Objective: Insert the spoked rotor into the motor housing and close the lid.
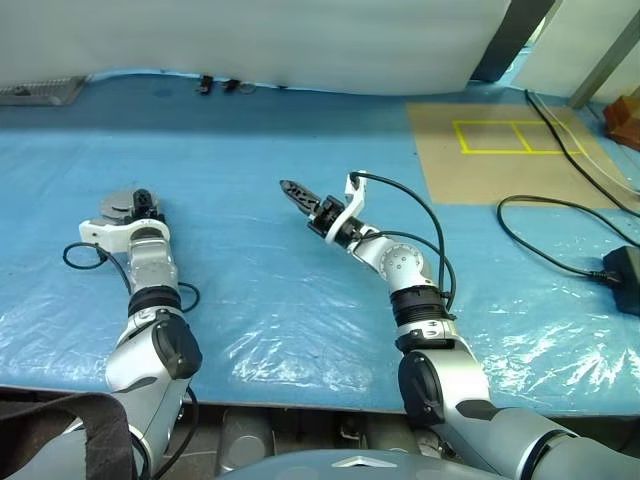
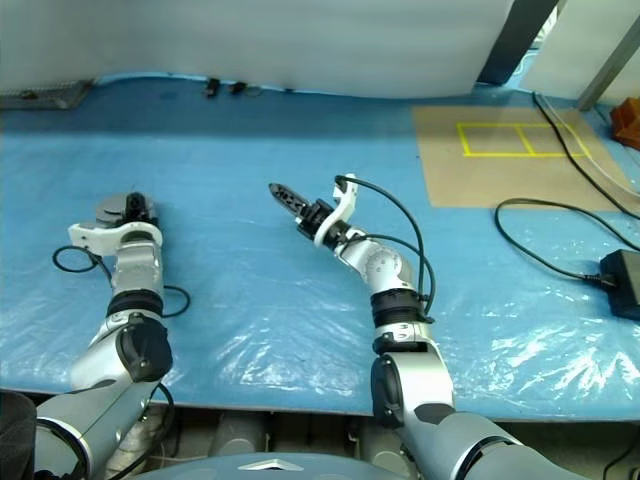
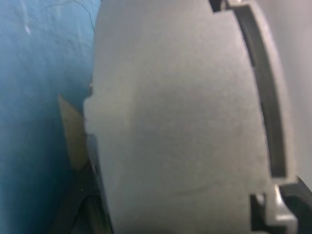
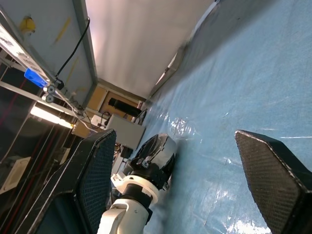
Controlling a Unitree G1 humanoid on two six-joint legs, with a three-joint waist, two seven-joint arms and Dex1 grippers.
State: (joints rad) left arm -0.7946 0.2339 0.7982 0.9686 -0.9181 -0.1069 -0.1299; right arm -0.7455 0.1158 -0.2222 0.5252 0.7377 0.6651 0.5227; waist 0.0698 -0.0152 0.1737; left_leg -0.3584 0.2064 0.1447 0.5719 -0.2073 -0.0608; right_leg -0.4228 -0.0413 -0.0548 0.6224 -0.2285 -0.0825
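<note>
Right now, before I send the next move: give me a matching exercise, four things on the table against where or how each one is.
Things:
1. right gripper
2. round metal part
3. black cable
4. yellow outline

Places or states:
A. on the brown board, far right
B. open and empty, over the middle of the blue sheet
C. right at the left gripper
D. looping over the sheet's right side

Pairs: 1-B, 2-C, 3-D, 4-A
</note>
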